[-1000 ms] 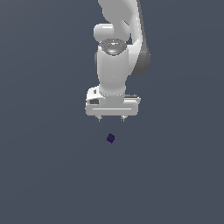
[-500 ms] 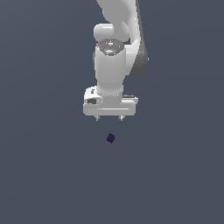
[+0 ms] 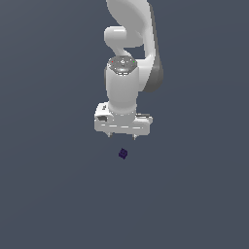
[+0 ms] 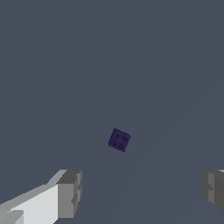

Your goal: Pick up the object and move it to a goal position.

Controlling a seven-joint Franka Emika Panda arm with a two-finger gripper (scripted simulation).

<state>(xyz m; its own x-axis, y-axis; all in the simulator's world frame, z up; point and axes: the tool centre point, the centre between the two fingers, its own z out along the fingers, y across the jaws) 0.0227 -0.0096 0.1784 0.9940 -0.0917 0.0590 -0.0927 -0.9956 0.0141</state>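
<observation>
**Inspection: cube not yet secured, gripper poised above it**

The setting is a plain, featureless slate-grey ground (image 3: 53, 194) with no markings, edges or visible goal marker. Whether a surface plane lies directly beneath the cube cannot be read from the shading alone.

The white Panda arm (image 3: 133, 44) descends from the top of the exterior view, its wrist section vertical and its hand pointing straight down. The gripper (image 3: 121, 136) hangs just above the task object and apart from it. In the wrist view the two fingers (image 4: 68, 192) stand wide apart at opposite sides of the picture with nothing between them: the jaws are open and empty.

The dark purple cube (image 3: 123, 153) lies below the fingertips, roughly centred between them. In the wrist view the cube (image 4: 119, 140) sits rotated, its sides skewed to the line joining the fingers.

Risks, as judged:
- The skew may let the pads meet corners and not flat faces, twisting or squirting the cube out on closing.
- The cube is very small against the fingers; a slight lateral offset in descent could knock it aside.
- Closing too high would miss it altogether.
- No goal is visible, so placement cannot be assessed.
</observation>
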